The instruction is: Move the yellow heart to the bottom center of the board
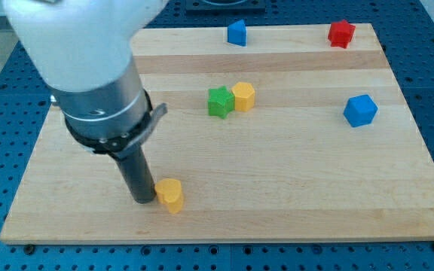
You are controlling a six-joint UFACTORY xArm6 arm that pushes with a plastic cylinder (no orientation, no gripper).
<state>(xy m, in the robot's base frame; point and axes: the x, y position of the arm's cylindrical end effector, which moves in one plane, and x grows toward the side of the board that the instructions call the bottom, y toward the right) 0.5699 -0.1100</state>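
Right now my tip [143, 200] rests on the tabletop [292, 196], touching or all but touching the yellow heart [171, 195], which sits just off the tip toward the view's right, close to the bottom edge and left of centre. My end effector is a bare rod with nothing to open or close; it grips nothing and can only push.

As I judge it, the pushing step is in hand: the heart is already low on the board but short of the middle. The next move calls for a steady shove toward the view's right, along the bottom edge, keeping the tip squarely behind the heart so it does not slip past or skid off the edge.

Its heading is hard to read; the narrower end seems to point toward the view's bottom, so the long axis runs roughly top to bottom.

Well beyond the tip, toward the view's top right, a green star [219, 102] and a yellow hexagonal block [243, 96] touch each other.
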